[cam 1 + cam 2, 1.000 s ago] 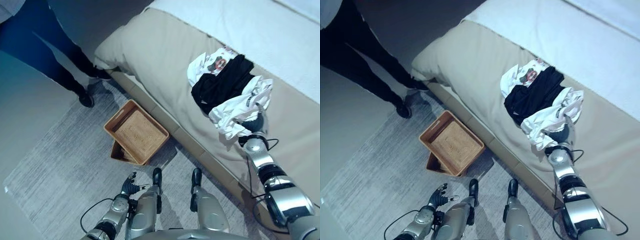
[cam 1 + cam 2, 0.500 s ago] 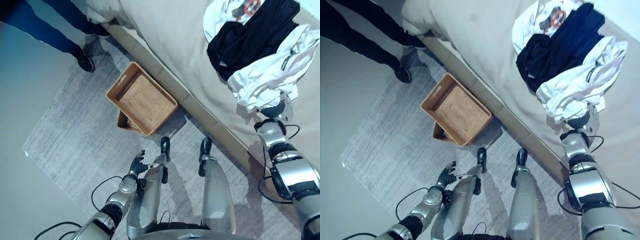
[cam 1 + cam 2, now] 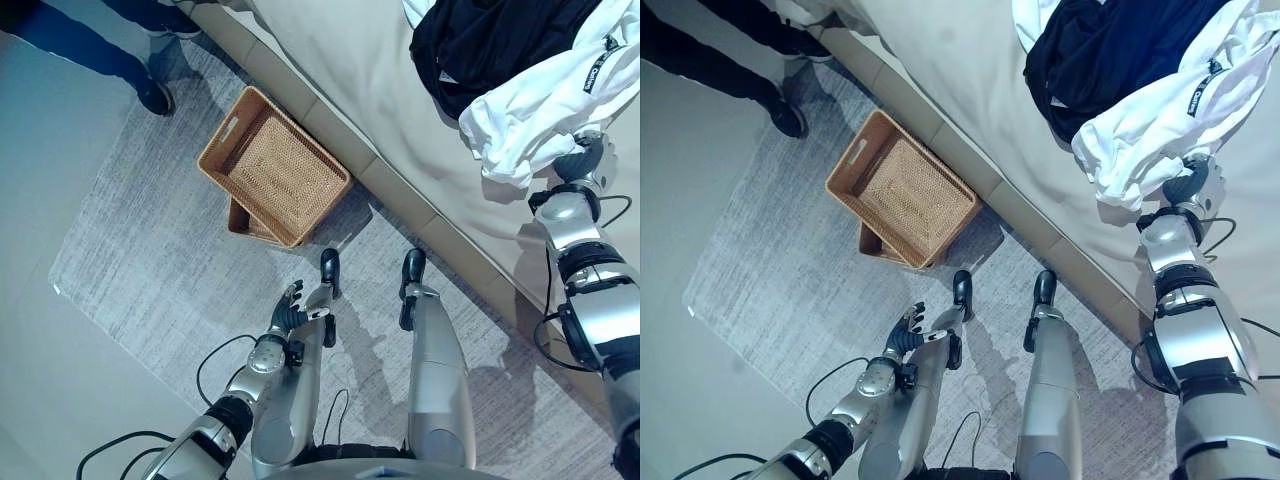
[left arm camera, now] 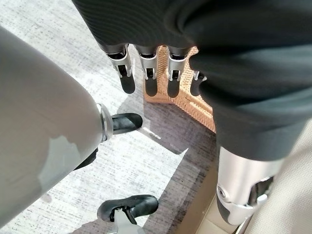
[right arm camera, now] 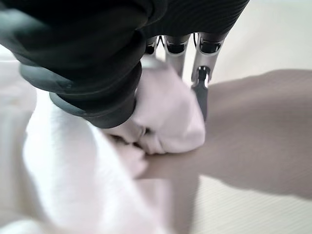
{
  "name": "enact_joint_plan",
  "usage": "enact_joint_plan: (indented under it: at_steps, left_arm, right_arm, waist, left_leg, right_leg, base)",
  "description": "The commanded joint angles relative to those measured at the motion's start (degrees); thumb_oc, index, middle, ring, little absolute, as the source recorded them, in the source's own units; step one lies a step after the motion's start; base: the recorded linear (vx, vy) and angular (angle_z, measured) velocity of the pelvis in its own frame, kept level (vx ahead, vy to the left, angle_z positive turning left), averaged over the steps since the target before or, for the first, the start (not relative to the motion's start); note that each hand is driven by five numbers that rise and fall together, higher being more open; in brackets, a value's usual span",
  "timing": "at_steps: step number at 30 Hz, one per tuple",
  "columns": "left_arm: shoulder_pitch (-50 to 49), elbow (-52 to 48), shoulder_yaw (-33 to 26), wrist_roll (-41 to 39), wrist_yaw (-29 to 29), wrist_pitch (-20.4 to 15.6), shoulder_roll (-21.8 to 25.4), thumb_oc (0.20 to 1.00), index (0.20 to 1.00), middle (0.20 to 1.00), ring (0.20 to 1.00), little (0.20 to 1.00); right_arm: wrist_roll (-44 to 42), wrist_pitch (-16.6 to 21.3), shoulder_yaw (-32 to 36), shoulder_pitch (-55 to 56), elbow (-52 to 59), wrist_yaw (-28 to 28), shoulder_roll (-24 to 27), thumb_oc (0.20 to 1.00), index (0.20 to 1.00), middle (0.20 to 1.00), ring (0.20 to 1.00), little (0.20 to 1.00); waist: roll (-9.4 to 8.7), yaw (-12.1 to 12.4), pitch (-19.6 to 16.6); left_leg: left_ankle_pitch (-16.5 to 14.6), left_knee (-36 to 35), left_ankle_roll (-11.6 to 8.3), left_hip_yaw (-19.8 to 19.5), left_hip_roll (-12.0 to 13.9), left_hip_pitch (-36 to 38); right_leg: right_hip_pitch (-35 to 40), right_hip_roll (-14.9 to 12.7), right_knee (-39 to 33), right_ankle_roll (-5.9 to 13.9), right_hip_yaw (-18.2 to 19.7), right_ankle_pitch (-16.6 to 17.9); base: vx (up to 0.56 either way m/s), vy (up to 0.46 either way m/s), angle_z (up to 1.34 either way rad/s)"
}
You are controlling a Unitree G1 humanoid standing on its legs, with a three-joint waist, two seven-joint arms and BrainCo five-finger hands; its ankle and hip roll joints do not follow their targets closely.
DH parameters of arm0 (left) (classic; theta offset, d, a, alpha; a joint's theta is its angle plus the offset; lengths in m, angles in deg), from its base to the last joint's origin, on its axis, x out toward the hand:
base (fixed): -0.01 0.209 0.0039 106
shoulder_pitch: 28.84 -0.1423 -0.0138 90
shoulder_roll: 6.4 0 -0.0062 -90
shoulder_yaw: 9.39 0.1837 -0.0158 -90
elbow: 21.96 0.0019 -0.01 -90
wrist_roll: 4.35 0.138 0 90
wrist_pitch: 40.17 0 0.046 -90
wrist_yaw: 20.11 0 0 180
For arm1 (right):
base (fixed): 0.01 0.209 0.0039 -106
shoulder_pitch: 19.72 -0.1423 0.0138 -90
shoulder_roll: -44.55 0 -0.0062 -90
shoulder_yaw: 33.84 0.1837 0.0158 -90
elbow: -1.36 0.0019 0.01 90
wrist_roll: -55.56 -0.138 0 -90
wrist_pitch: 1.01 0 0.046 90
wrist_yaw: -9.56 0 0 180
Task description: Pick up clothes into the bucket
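A pile of clothes lies on the bed: a black garment (image 3: 490,45) and, over its near side, a white garment (image 3: 540,105). My right hand (image 3: 584,160) is at the white garment's near edge. In the right wrist view its fingers (image 5: 202,92) curl round a bunched fold of white cloth (image 5: 168,114). A woven brown basket (image 3: 272,165) stands on the floor against the bed's side, on top of a second one. My left hand (image 3: 290,305) hangs low by my leg with straight fingers (image 4: 148,73), holding nothing.
The bed (image 3: 350,60) has a beige cover, and its edge runs diagonally past the basket. A grey rug (image 3: 150,270) covers the floor in front. A person's legs and dark shoe (image 3: 152,96) stand at the far left, beyond the basket.
The camera has tilted down, so bed and basket sit higher in the picture. My right hand stays at the white garment's near edge. The left hand still hangs open.
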Motion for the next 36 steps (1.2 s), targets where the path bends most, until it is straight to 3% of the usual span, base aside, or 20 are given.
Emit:
enact_joint_plan:
  at_steps: [1,5,12,17,20,28,31,36]
  left_arm:
    - [-1.0,0.0,-0.7,-1.4,-1.2,-1.7,0.3,1.0,1.0,1.0,1.0,1.0]
    - [-1.1,1.9,-3.1,-1.3,-1.6,-2.0,0.8,1.0,1.0,1.0,1.0,1.0]
    - [-1.4,5.1,-6.5,0.6,-1.6,-1.5,1.8,1.0,1.0,1.0,1.0,1.0]
    - [-4.2,4.6,-9.6,1.4,-0.2,-1.4,3.6,1.0,1.0,1.0,1.0,1.0]
    - [-5.3,2.9,-10.3,1.4,0.3,-1.6,4.3,1.0,1.0,1.0,1.0,1.0]
    - [-8.5,-19.5,-12.0,-0.3,4.8,-3.0,10.7,1.0,1.0,1.0,1.0,1.0]
    - [-5.2,-32.7,-12.3,-0.5,7.4,-3.3,16.7,1.0,1.0,1.0,1.0,1.0]
    - [2.8,-42.7,-11.4,-1.0,7.7,-2.1,20.0,1.0,1.0,1.0,1.0,1.0]
  right_arm:
    - [-2.9,5.2,-1.0,-3.2,8.1,2.7,1.3,0.2,0.2,0.2,0.2,0.2]
    - [-6.5,8.7,3.3,-3.8,20.0,6.1,2.9,0.2,0.2,0.2,0.2,0.2]
    - [-5.4,10.3,7.4,-2.6,29.5,7.3,4.6,0.2,0.2,0.2,0.2,0.2]
    - [-4.3,11.5,11.2,1.4,37.5,6.8,6.1,0.2,0.2,0.2,0.2,0.2]
    - [-3.6,11.6,12.7,3.0,39.8,6.3,6.8,0.2,0.2,0.2,0.2,0.2]
    - [-1.8,11.3,16.3,8.8,48.4,3.1,9.7,0.2,0.2,0.2,0.2,0.2]
    - [-2.0,10.1,14.4,9.2,50.5,-1.2,11.1,0.2,0.2,0.2,0.2,0.2]
    - [-3.6,8.6,11.9,11.4,53.4,-6.6,11.4,0.2,0.2,0.2,0.2,0.2]
  waist:
    - [-0.95,-0.9,-0.4]
    - [-2.73,-1.6,-0.4]
    - [-5.73,-1.8,-0.4]
    - [-8.72,-1.6,-4.8]
    - [-9.58,-1.4,-6.7]
    - [-11.09,-1.1,-14.4]
    - [-11.52,-1.6,-18.4]
    - [-11.96,-2.6,-22.3]
  left_leg:
    - [-2.9,4.5,-0.43,0.3,-0.9,1.2]
    - [-2.6,2.7,-0.91,-0.2,-0.7,4.7]
    - [-2.5,0.8,-0.86,0.0,0.3,11.1]
    - [-3.3,-2.3,-0.99,1.1,1.6,18.5]
    - [-3.2,-3.6,-1.02,1.4,1.8,20.9]
    - [-3.5,-7.7,-0.98,1.9,2.3,29.1]
    - [-4.0,-9.8,-1.2,2.6,3.2,33.2]
    - [-4.0,-11.9,-1.09,3.3,3.9,37.0]
  right_leg:
    - [5.3,-0.3,-1.4,1.78,0.3,-0.2]
    - [9.1,0.0,-4.4,1.97,0.3,0.9]
    - [16.7,1.0,-9.9,2.63,0.2,3.8]
    - [25.2,2.6,-17.2,3.73,0.0,6.0]
    - [28.4,3.0,-19.8,4.17,0.0,7.0]
    - [37.8,4.1,-25.8,4.68,-1.3,7.3]
    - [41.1,4.9,-27.0,4.85,-1.1,6.6]
    - [44.2,5.3,-27.4,4.73,-1.0,5.9]
  base:
    - [0.0,0.0,0.0]
    - [-0.04,-0.011,0.01]
    - [-0.03,0.004,-0.02]
    - [0.05,0.003,-0.18]
    - [0.08,-0.007,-0.16]
    - [0.09,-0.001,-0.05]
    - [0.11,0.001,-0.01]
    - [0.11,-0.013,-0.05]
